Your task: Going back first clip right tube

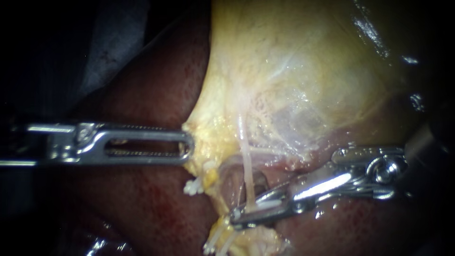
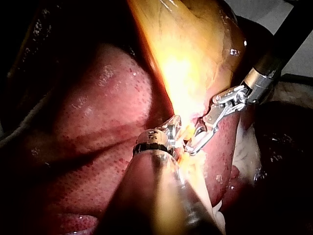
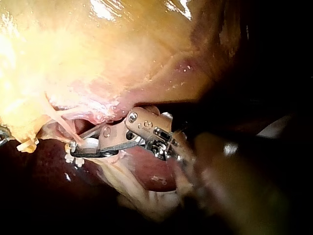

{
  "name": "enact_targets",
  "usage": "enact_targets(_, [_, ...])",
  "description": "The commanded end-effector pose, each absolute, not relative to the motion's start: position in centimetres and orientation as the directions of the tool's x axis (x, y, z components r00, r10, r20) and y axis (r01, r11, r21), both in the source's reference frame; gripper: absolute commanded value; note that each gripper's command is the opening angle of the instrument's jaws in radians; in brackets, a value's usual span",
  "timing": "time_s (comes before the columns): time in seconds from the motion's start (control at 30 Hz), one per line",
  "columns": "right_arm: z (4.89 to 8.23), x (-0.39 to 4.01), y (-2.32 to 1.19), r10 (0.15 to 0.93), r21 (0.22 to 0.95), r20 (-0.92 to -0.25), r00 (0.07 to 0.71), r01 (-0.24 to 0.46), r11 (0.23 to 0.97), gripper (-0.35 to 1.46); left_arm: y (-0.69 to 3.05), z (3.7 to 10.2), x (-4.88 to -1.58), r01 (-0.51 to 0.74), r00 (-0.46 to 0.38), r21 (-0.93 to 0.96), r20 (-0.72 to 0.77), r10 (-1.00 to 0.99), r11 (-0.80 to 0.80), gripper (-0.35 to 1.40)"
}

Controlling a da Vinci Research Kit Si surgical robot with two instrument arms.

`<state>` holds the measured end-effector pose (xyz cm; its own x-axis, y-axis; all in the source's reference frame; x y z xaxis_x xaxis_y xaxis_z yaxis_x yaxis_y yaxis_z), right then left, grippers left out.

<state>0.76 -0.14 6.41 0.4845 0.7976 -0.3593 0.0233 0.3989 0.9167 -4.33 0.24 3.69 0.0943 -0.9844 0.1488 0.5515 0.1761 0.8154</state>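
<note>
1. Right instrument (image 1: 238, 215), just below the gallbladder (image 1: 294, 61): jaws narrowly apart, clamped on a white clip (image 1: 266, 205) around the thin pale tube (image 1: 246, 163).
2. Left instrument (image 1: 188, 147): jaws pinched on the gallbladder's edge.

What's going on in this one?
The left instrument meets the edge of the yellow gallbladder, which lies over the dark red liver. The right instrument comes in low across the liver. Its jaws hold a white clip at a thin pale tube just below the gallbladder. Several other clips show on tissue nearby.
</note>
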Motion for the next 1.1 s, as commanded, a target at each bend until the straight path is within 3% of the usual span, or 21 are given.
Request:
enact_targets(0.03, [6.41, 0.76, -0.14, 0.798, 0.917, -0.359, 0.485, 0.023, 0.399, -0.35, 0.24, 3.69, -4.33, 0.552, 0.094, 0.815, 0.149, -0.984, 0.176, -0.35])
enact_targets(0.77, [6.4, 0.75, -0.15, 0.797, 0.917, -0.359, 0.485, 0.024, 0.399, -0.29, 0.22, 3.67, -4.36, 0.555, 0.09, 0.813, 0.15, -0.985, 0.175, -0.35])
enact_targets(0.87, [6.4, 0.75, -0.15, 0.796, 0.914, -0.365, 0.483, 0.025, 0.404, -0.16, 0.22, 3.67, -4.36, 0.555, 0.09, 0.813, 0.15, -0.985, 0.175, -0.35])
enact_targets(1.1, [6.39, 0.75, -0.15, 0.758, 0.873, -0.451, 0.472, 0.057, 0.484, 0.29, 0.21, 3.68, -4.36, 0.556, 0.09, 0.813, 0.151, -0.984, 0.175, -0.35])
